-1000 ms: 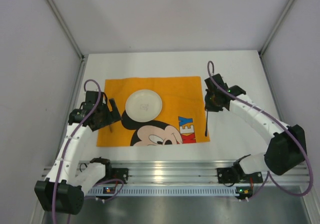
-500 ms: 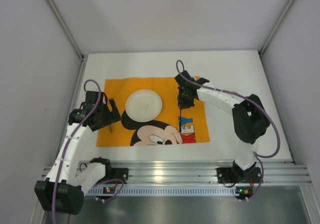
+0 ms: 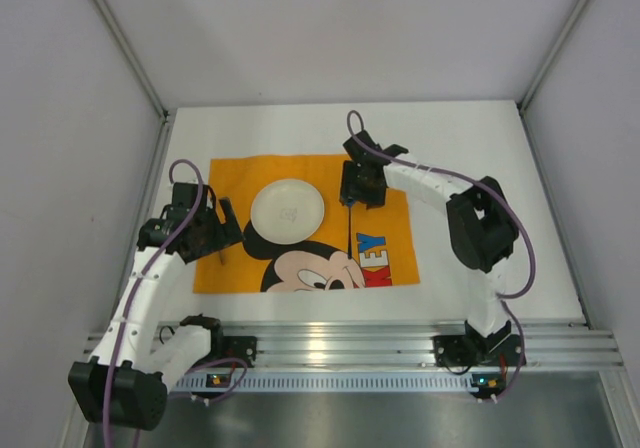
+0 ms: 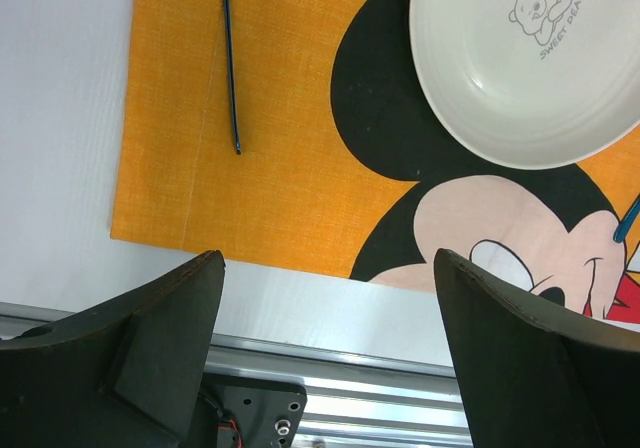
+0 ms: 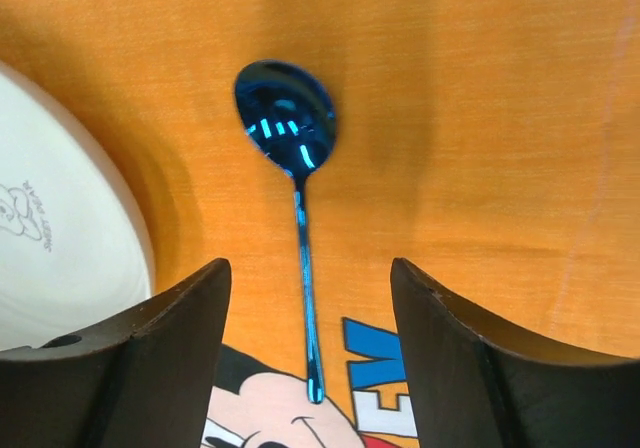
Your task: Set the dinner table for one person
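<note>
The white dinner table carries an orange Mickey Mouse mat with a white plate on it. A shiny blue spoon lies flat on the mat just right of the plate, bowl pointing away. My right gripper hovers over its handle, open, fingers clear on both sides. In the top view the spoon's handle shows below that gripper. My left gripper is open and empty over the mat's near left corner. A thin dark utensil lies on the mat left of the plate.
A ribbed aluminium rail runs along the near edge of the table, with both arm bases bolted to it. Grey walls and frame posts close in the left, right and far sides. Bare white tabletop borders the mat.
My right arm swung left from the mat's right edge to beside the plate, carrying the spoon. Its jaws then opened, and the spoon now rests on the mat. The left arm stayed still.
</note>
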Action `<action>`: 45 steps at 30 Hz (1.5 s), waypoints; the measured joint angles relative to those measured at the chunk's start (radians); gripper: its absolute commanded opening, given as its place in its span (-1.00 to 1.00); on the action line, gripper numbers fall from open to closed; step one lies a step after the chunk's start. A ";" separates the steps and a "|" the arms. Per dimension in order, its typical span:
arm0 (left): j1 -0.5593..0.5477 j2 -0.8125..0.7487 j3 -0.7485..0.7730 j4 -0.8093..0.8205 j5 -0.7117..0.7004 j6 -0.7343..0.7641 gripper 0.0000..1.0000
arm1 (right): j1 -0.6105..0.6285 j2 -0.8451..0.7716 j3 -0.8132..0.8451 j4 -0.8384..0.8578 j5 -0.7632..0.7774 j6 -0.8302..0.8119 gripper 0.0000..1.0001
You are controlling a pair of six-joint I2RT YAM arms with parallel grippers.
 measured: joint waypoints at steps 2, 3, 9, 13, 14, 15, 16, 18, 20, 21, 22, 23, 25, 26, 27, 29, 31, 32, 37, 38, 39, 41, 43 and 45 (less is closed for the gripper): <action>0.000 -0.003 0.000 0.000 0.000 0.000 0.82 | -0.023 -0.016 -0.013 -0.005 0.004 -0.005 0.32; 0.000 -0.005 0.000 0.000 0.000 0.000 0.82 | -0.049 -0.043 -0.037 -0.001 0.006 -0.012 0.32; 0.000 -0.011 0.000 0.000 0.000 0.000 0.82 | -0.353 -0.326 -0.211 -0.012 0.029 -0.064 0.35; 0.000 -0.011 -0.002 0.001 0.000 0.000 0.82 | -0.584 -0.474 -0.290 -0.008 0.026 -0.085 0.33; 0.000 -0.011 -0.002 0.001 0.000 0.000 0.82 | -0.637 -0.487 -0.308 -0.009 0.019 -0.088 0.32; 0.000 -0.011 -0.003 0.002 0.000 0.000 0.82 | -0.669 -0.486 -0.318 -0.009 0.017 -0.089 0.32; 0.000 -0.011 -0.003 0.002 0.000 0.000 0.82 | -0.703 -0.476 -0.331 -0.010 0.016 -0.090 0.31; 0.000 -0.011 -0.004 0.002 0.000 0.000 0.82 | -0.748 -0.434 -0.347 -0.016 0.013 -0.090 0.29; 0.000 -0.011 -0.005 0.002 0.001 0.000 0.82 | -0.763 -0.385 -0.348 -0.021 0.010 -0.090 0.28; 0.000 -0.010 -0.005 0.002 0.001 0.000 0.82 | -0.765 -0.356 -0.348 -0.023 0.009 -0.090 0.28; 0.000 -0.010 -0.005 0.002 0.001 0.000 0.82 | -0.765 -0.335 -0.348 -0.024 0.009 -0.090 0.27; 0.000 -0.010 -0.005 0.002 0.001 0.000 0.82 | -0.768 -0.311 -0.347 -0.024 0.009 -0.090 0.27; 0.000 -0.010 -0.005 0.002 0.000 0.000 0.82 | -0.769 -0.270 -0.344 -0.025 0.008 -0.089 0.22; 0.000 -0.010 -0.005 0.002 0.001 0.000 0.82 | -0.771 -0.248 -0.335 -0.029 0.007 -0.088 0.17; 0.000 -0.010 -0.005 0.002 0.000 0.000 0.82 | -0.772 -0.222 -0.324 -0.027 0.005 -0.088 0.09; 0.000 -0.010 -0.005 0.002 0.000 0.000 0.82 | -0.774 -0.167 -0.294 -0.026 0.000 -0.087 -0.04; 0.000 -0.008 -0.005 0.002 0.000 0.000 0.82 | -0.773 -0.116 -0.268 -0.022 -0.005 -0.085 -0.31; 0.000 -0.006 -0.005 0.002 0.000 0.000 0.82 | -0.775 -0.102 -0.250 -0.028 -0.025 -0.082 -0.45; 0.000 0.003 -0.006 0.002 0.000 0.000 0.82 | -0.762 -0.075 -0.186 -0.034 -0.015 -0.080 -1.00; 0.000 0.005 -0.006 0.002 0.000 0.000 0.82 | -0.752 -0.067 -0.157 -0.056 0.003 -0.085 -1.00; 0.000 0.005 -0.006 0.002 0.000 0.000 0.82 | -0.739 -0.063 -0.132 -0.068 0.023 -0.090 -1.00; 0.000 0.005 -0.006 0.002 0.001 0.000 0.82 | -0.672 -0.050 -0.040 -0.113 0.080 -0.107 -1.00; 0.000 0.005 -0.006 0.002 0.000 0.000 0.82 | -0.570 -0.031 0.074 -0.133 0.118 -0.117 -1.00; 0.000 0.005 -0.006 0.002 0.000 0.000 0.82 | -0.462 -0.009 0.186 -0.129 0.132 -0.117 -1.00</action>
